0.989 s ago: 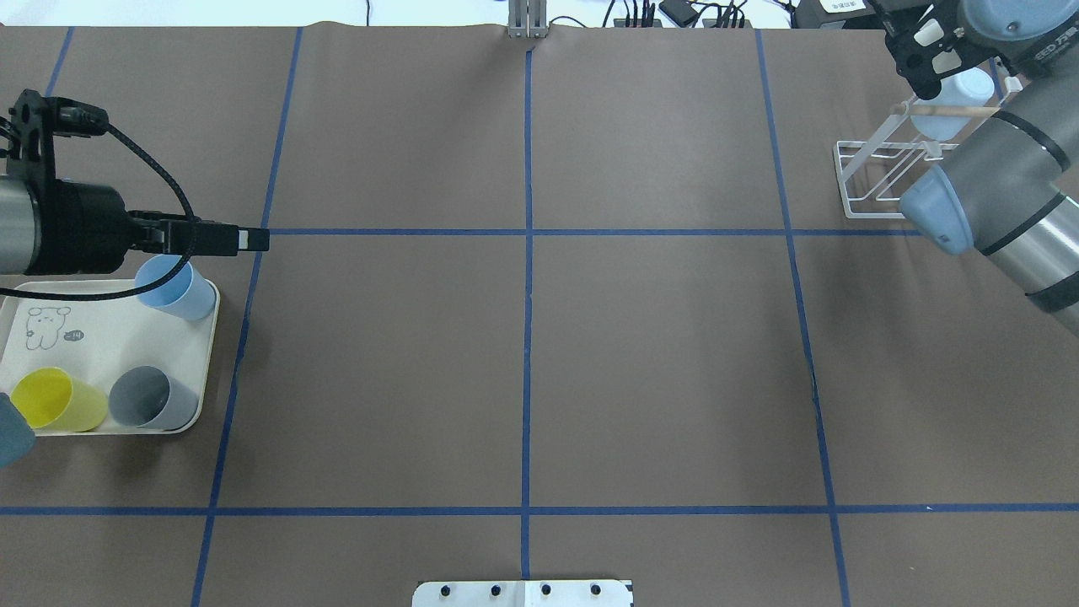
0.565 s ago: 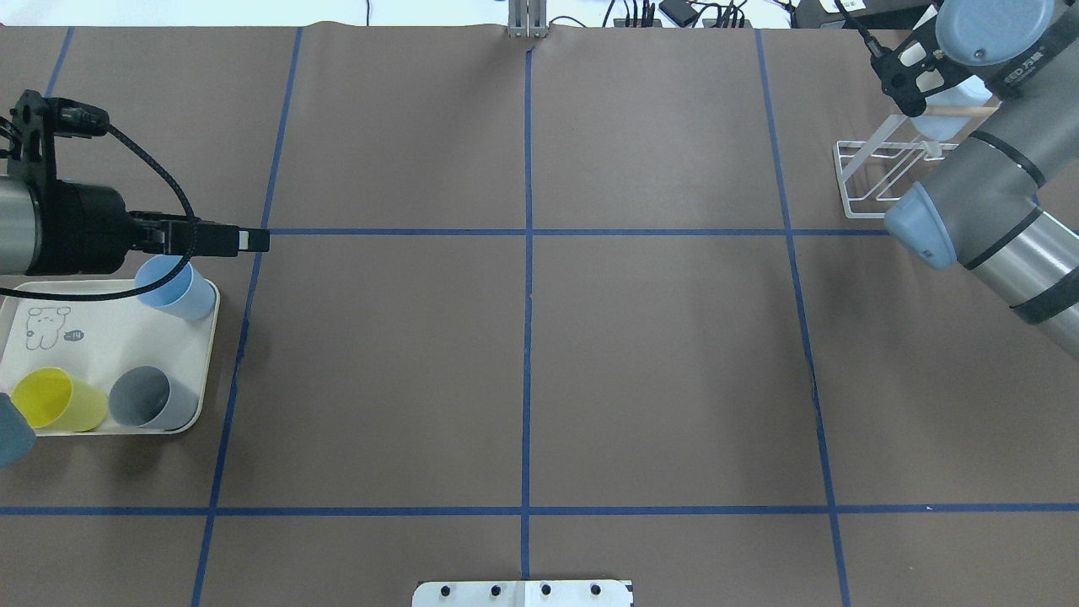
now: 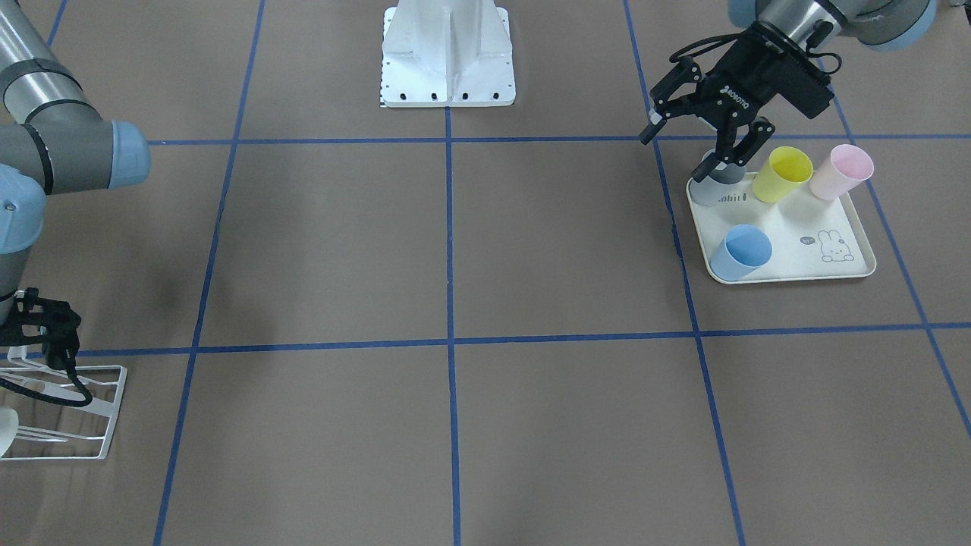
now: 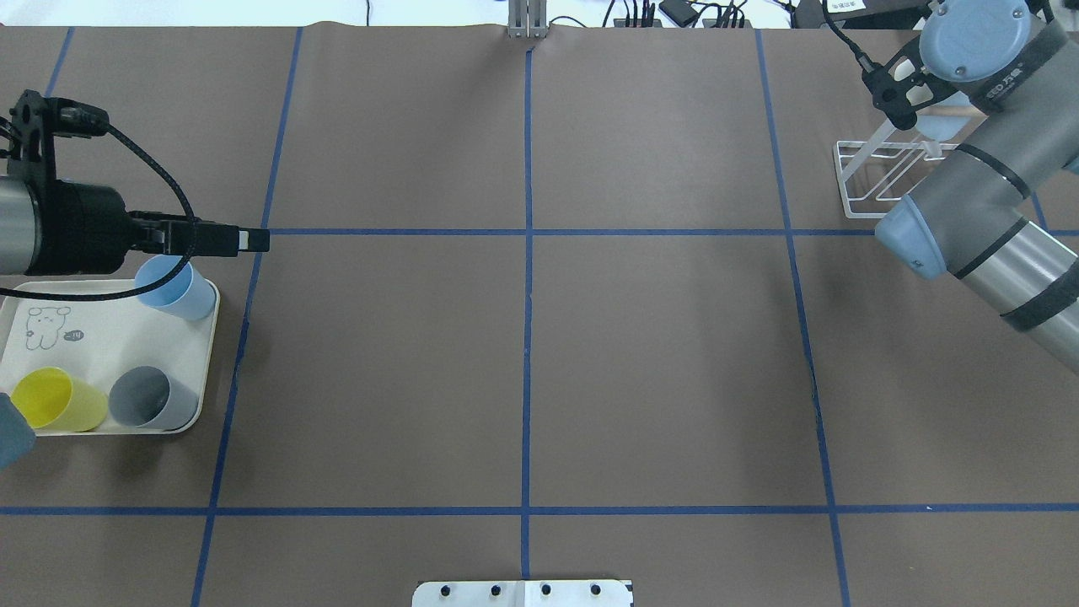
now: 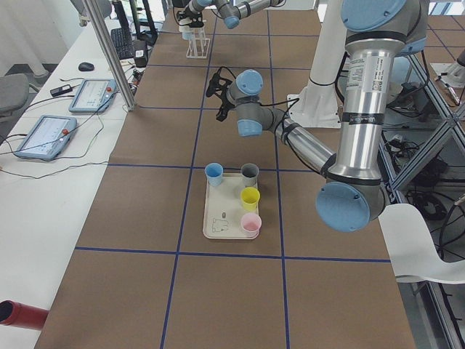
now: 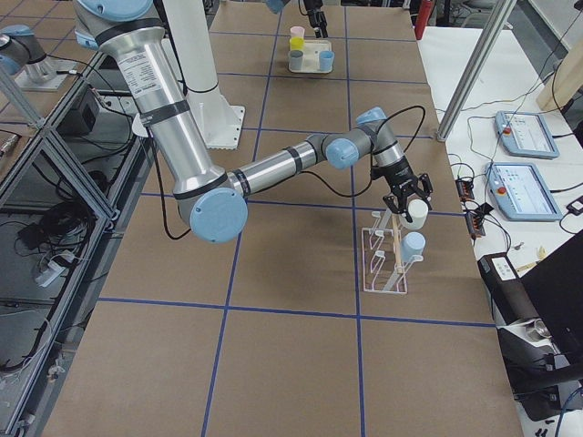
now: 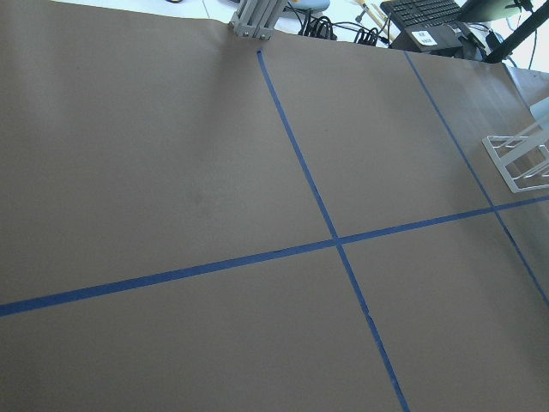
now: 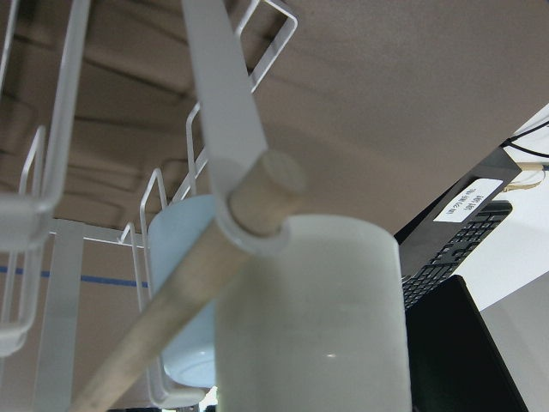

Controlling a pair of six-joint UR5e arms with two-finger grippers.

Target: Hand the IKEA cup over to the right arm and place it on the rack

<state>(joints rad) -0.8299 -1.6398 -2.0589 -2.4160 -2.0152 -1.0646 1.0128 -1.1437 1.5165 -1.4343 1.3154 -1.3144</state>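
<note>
While the white cup (image 6: 418,212) appears nearly seated on the rack (image 6: 397,257), right hand (image 6: 408,200) still grips it; left hand (image 3: 686,148) hangs released.

The left arm (image 5: 361,109) is a stout silver tube with light-blue joint caps and a white printed label. The right arm (image 4: 986,190) matches, grey with white lettering and a black band. The left claw (image 3: 680,155) is black, stamped ROBOTIQ; a braided black cable (image 4: 169,179) loops off it. The white base (image 3: 447,53) shows dark screws.
</note>
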